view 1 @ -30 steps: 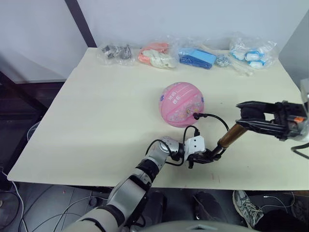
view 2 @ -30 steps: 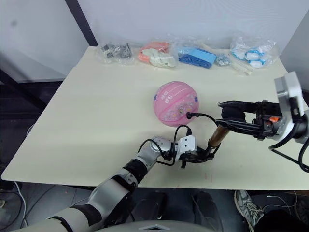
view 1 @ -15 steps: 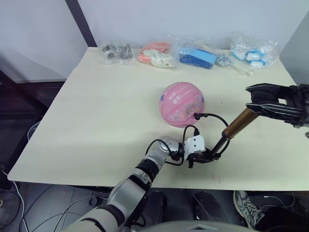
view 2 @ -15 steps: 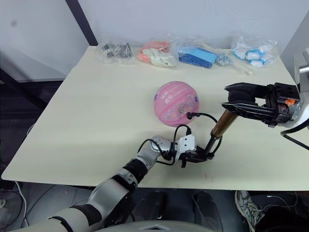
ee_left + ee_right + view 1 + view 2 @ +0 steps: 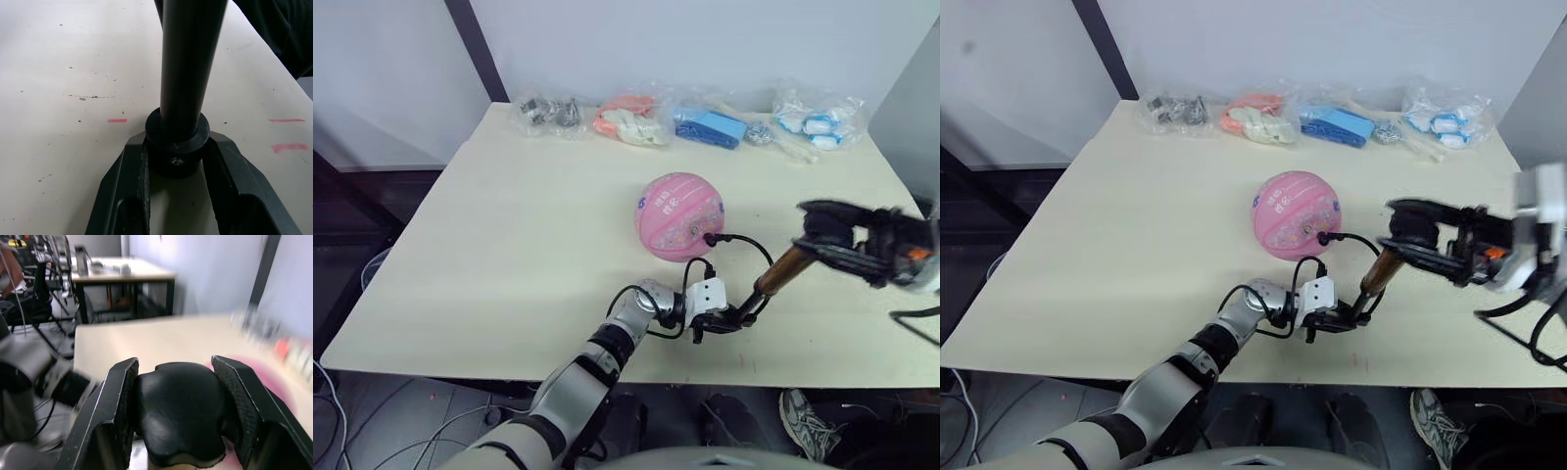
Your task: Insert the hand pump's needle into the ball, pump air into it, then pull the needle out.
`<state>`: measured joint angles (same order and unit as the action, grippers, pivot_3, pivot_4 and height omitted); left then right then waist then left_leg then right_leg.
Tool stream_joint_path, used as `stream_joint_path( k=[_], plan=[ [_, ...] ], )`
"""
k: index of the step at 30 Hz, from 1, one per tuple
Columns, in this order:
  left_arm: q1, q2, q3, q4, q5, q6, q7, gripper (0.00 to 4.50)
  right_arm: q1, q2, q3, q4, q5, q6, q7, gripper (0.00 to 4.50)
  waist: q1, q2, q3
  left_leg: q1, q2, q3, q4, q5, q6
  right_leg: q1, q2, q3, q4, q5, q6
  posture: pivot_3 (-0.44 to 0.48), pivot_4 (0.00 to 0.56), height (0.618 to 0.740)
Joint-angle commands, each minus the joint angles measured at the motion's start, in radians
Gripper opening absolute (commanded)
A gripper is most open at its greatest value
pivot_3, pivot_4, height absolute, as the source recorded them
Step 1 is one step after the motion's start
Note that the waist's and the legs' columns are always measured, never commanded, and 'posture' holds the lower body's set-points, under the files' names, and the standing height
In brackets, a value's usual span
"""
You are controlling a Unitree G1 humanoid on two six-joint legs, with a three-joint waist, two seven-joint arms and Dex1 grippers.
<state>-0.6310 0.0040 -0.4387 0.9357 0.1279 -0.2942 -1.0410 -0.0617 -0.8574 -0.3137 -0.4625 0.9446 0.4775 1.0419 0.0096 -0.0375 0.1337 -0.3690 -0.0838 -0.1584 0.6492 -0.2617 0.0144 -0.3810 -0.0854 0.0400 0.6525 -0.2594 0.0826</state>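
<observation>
The ball [image 5: 680, 215] is sitting near the middle of the tabletop [image 5: 509, 235], with the needle [image 5: 709, 238] stuck into its near side and the thin hose looping back to the hand pump [image 5: 769, 286]. The pump is leaning at a slant just beside the ball. The left claw [image 5: 729, 318] is pinching the pump's base cap against the tabletop, while the right claw [image 5: 822, 227] is pinching the black handle on top. Four plastic bags [image 5: 705, 119] are lying along the far edge, well apart from the ball.
</observation>
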Motion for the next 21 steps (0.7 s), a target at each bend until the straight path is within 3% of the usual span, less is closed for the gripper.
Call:
stream_joint_path(
  k=[1,6,21],
  plan=[
    [0.024,0.022,-0.012,0.039,0.031,0.028,-0.005,1.06,0.008,-0.044,0.032,0.015,0.0,0.088,0.014,1.95,0.001,0.001,0.001,0.0,0.0,0.0,0.0,0.0,0.0,0.0,0.0,0.0,0.0,0.0,0.0,0.0,0.15,0.736],
    [0.02,0.02,-0.012,0.042,0.031,0.027,-0.004,1.06,-0.008,-0.051,0.053,0.04,-0.028,0.091,0.034,1.95,0.003,0.002,0.002,-0.001,0.0,-0.001,-0.001,0.0,0.0,0.0,0.0,-0.001,-0.002,0.001,-0.001,0.0,0.15,0.736],
    [0.021,0.023,-0.01,0.039,0.03,0.029,-0.005,1.06,0.075,0.099,0.204,0.112,-0.245,-0.061,0.032,1.95,0.002,0.003,0.003,-0.001,0.0,-0.002,-0.001,0.0,0.0,0.0,0.0,-0.002,-0.002,0.0,0.0,0.0,0.15,0.736]
  ],
)
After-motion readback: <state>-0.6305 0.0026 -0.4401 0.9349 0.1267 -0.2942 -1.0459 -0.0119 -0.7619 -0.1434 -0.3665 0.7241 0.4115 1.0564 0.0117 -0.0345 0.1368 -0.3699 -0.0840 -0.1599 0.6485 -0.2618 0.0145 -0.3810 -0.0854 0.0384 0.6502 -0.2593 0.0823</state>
